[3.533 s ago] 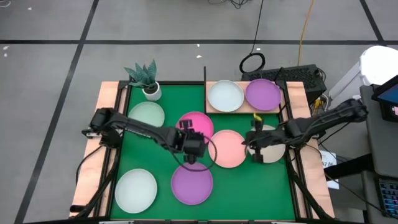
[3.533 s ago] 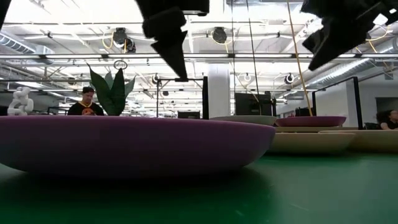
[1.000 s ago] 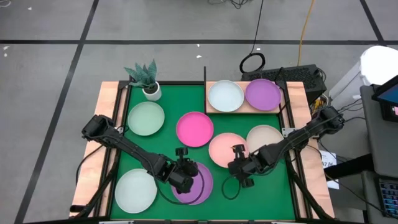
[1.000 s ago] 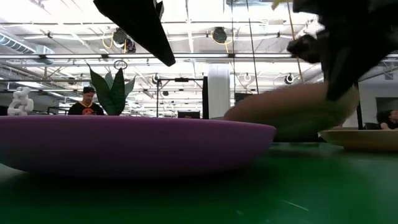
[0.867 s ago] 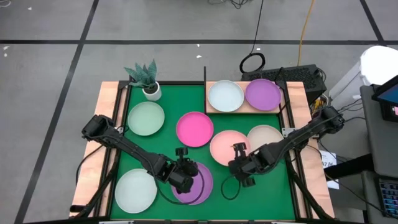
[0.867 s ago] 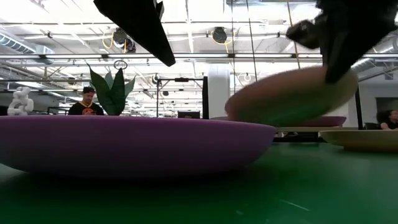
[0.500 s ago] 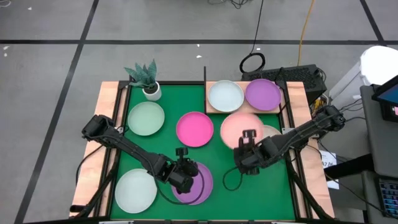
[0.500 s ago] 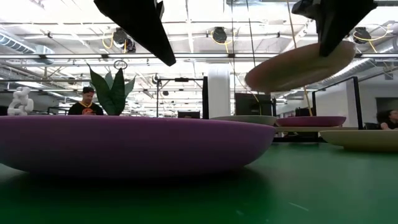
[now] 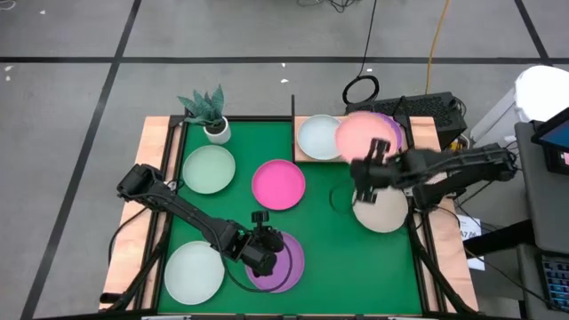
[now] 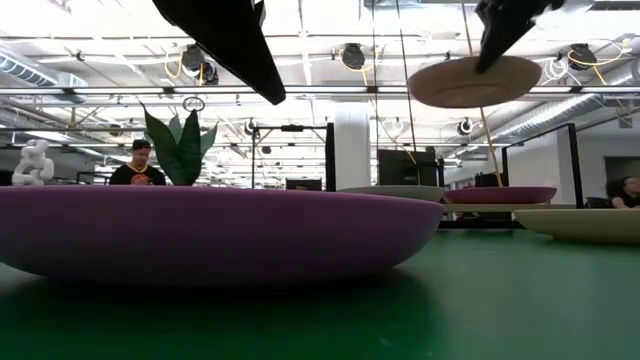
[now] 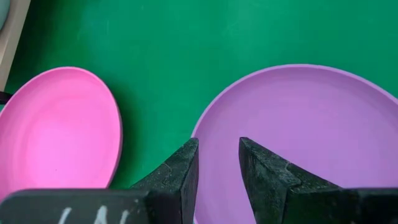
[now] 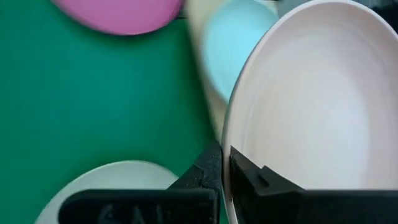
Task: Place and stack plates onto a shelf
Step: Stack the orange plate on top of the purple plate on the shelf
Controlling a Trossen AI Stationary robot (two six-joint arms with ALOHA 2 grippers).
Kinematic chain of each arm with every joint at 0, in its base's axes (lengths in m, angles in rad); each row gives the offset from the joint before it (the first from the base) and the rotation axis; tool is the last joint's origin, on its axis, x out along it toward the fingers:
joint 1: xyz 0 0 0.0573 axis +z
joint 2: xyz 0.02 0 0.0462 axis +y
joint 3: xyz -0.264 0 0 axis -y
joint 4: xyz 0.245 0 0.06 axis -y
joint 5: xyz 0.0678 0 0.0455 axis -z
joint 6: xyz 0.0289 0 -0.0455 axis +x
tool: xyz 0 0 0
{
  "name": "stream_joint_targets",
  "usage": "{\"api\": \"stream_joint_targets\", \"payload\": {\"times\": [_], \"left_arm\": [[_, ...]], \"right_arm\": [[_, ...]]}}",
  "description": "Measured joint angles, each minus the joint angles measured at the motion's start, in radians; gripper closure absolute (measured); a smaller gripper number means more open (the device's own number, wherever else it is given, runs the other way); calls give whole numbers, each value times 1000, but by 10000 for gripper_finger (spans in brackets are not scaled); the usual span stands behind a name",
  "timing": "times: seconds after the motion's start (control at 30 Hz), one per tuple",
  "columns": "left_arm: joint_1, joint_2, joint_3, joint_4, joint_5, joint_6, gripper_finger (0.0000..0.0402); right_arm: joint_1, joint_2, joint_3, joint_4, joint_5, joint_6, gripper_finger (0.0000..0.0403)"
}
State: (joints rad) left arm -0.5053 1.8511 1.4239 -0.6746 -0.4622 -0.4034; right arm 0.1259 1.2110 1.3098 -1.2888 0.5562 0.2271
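Green mat (image 9: 338,258): right gripper (image 9: 366,171) clamps salmon plate (image 9: 364,136) above shelf (image 9: 304,155), far-right corner. Left gripper (image 9: 263,252) fingers narrowly apart over purple plate (image 9: 292,264), near edge.

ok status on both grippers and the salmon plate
Right gripper shut on salmon plate, airborne above purple plate on shelf. Left gripper open over near purple plate, not gripping. Nothing blocking.

Grey tiled floor (image 9: 222,44) crossed by dark lines; ceiling pipes (image 10: 330,92) and a white column (image 10: 352,145) beyond.
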Motion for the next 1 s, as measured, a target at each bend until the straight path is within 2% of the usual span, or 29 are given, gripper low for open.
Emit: {"api": "stream_joint_targets", "payload": {"times": [0.17,0.43,0.53,1.0], "left_arm": [[0,0,0,23,0,4,282],[0,0,0,41,6,9,282],[0,0,0,41,10,9,282],[0,0,0,40,12,10,282]], "right_arm": [[-158,-82,-76,119,-9,-102,403],[-390,-124,-263,358,-186,-260,403],[-450,-124,-320,400,-221,-290,403],[-643,-124,-448,489,-222,-361,399]]}}
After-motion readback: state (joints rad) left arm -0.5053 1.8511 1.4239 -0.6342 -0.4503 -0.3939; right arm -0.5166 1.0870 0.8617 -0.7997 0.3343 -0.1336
